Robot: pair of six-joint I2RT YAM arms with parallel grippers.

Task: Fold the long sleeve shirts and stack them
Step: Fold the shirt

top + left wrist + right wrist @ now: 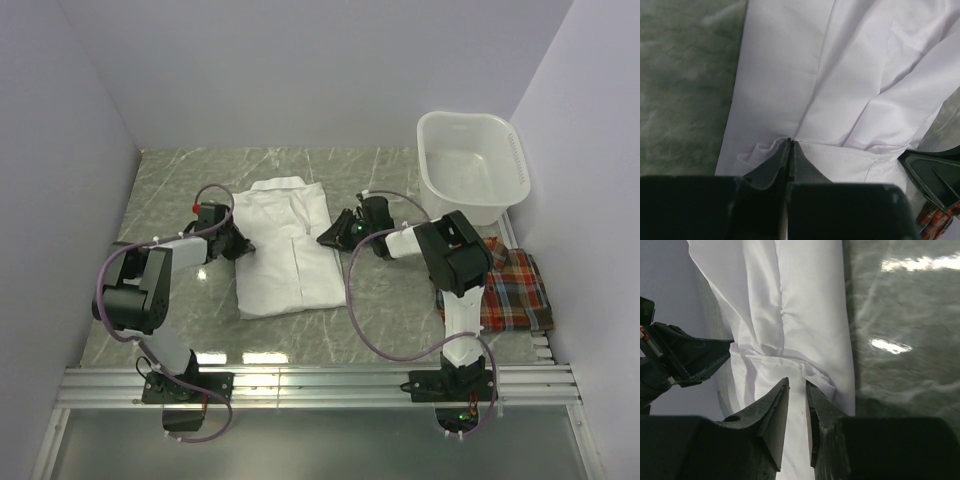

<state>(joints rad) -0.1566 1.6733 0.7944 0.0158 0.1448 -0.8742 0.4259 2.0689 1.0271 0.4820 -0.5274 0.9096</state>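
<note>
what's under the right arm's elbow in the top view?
A red, orange and dark plaid cloth shirt, folded, lying on the grey marble table. The black-and-white right arm covers its left part, so that edge is hidden.

the right arm (455, 260) hides the 9 o'clock edge of the plaid shirt (515, 290) from above. the white shirt (840, 75) runs off both wrist views at 12 o'clock.

Overhead rear view; close wrist views, white shirt (285, 245) common.
</note>
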